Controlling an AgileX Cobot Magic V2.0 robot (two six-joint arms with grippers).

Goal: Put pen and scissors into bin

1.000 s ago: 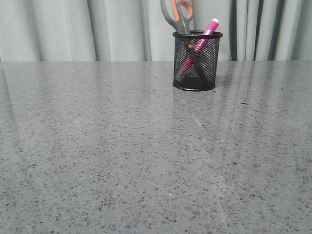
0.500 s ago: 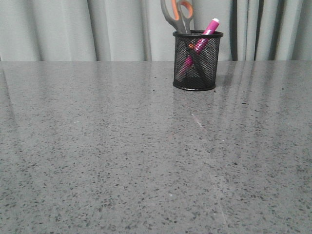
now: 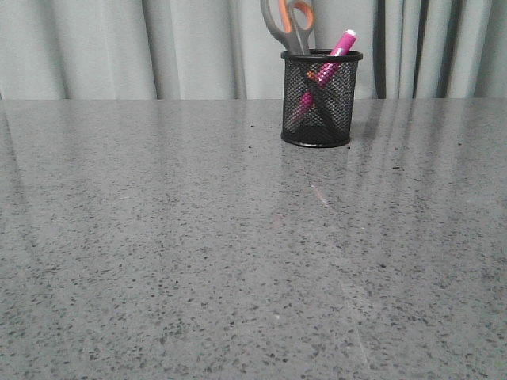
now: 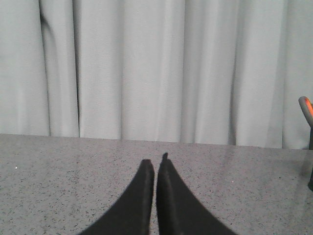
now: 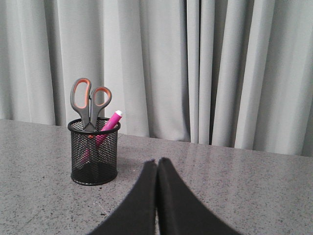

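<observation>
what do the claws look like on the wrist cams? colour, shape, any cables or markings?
Both alike: the left claw and right claw each show two matte black fingers, broad at the base and curving to narrow tips. No cables, markings or labels are visible. The arms themselves are out of frame.

A speckled grey stone tabletop point(image 3: 198, 261) is filling the lower frame, with pale grey pleated curtains point(image 3: 95, 47) hanging across the top.

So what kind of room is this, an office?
Probably a staged test bench, not an office: a grey speckled table, pale curtains as backdrop, and only one bin holding scissors and pen.
</observation>
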